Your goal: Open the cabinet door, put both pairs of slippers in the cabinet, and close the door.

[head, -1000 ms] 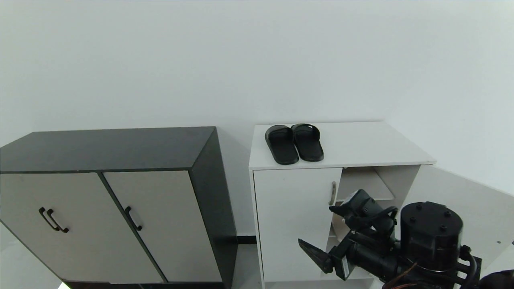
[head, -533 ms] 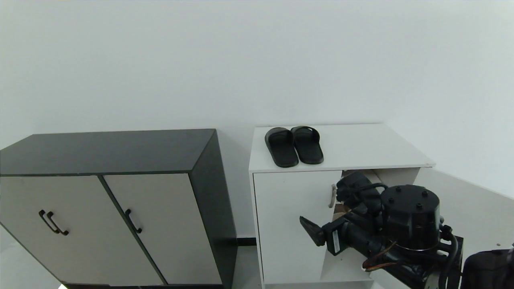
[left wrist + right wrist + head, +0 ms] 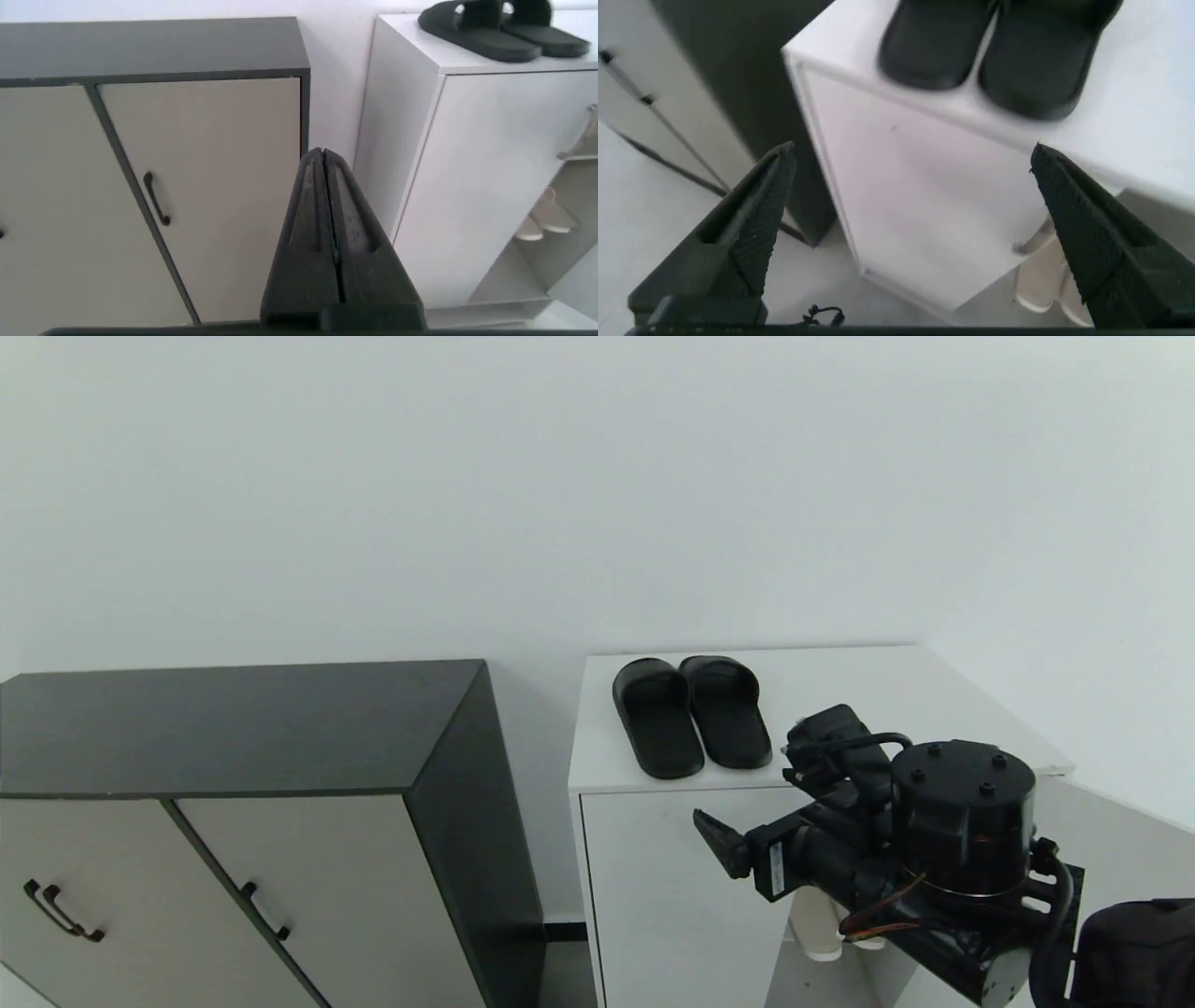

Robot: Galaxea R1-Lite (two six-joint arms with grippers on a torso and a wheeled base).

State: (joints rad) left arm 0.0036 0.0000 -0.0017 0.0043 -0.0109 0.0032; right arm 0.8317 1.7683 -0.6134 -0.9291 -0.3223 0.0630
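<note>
A pair of black slippers (image 3: pixel 691 714) lies side by side on top of the white cabinet (image 3: pixel 878 686). A pair of white slippers (image 3: pixel 826 933) sits inside its open right compartment, also seen as white slippers (image 3: pixel 547 215) in the left wrist view. My right gripper (image 3: pixel 750 798) hangs open and empty in front of the cabinet's top edge, just right of and below the black slippers (image 3: pixel 990 37). In its own view the right gripper (image 3: pixel 913 154) has its fingers wide apart. My left gripper (image 3: pixel 327 233) is shut on nothing, low in front of both cabinets.
A black cabinet (image 3: pixel 233 719) with grey doors and dark handles stands left of the white one, with a narrow gap between them. The white cabinet's left door (image 3: pixel 672 887) is closed. Its right door (image 3: pixel 1120 849) is swung out to the right. A plain wall is behind.
The head camera has moved, so both cabinets sit lower in the picture. My right gripper, still open, has risen from the open compartment to the height of the cabinet's top.
</note>
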